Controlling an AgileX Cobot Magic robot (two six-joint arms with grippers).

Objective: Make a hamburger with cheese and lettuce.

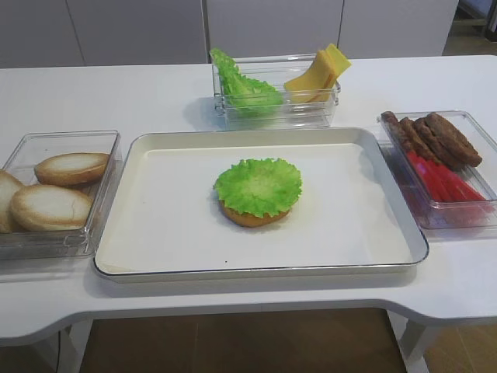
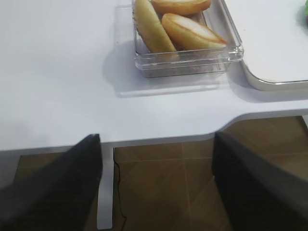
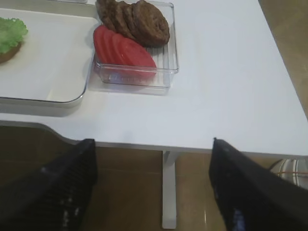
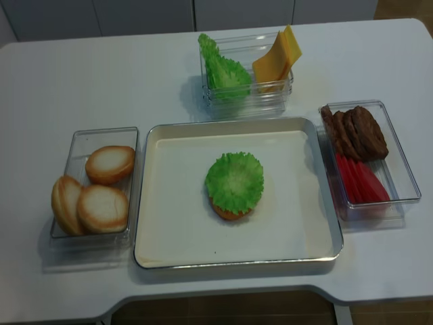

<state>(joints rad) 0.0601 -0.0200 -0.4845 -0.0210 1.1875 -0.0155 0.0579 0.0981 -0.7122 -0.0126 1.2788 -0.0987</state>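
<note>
A hamburger bun half point(image 1: 250, 218) lies in the middle of the cream tray point(image 1: 163, 217), and a frilly green lettuce leaf point(image 1: 258, 185) covers its top. The yellow-orange cheese slices point(image 1: 318, 71) stand in a clear box behind the tray. Neither gripper shows in the high views. My right gripper point(image 3: 153, 144) hangs open off the table's front edge, below the patty box, with nothing between its fingers. My left gripper point(image 2: 156, 137) is open too, off the front edge near the bun box, with only floor between its fingers. The lettuce point(image 3: 10, 31) shows at the right wrist view's left edge.
A clear box of bun halves point(image 1: 58, 186) stands left of the tray. At the right, another box holds dark patties point(image 1: 435, 136) and red slices point(image 1: 443, 183). Spare lettuce leaves point(image 1: 245, 85) share the back box with the cheese. The table's front edge has a curved cut-out point(image 1: 233, 311).
</note>
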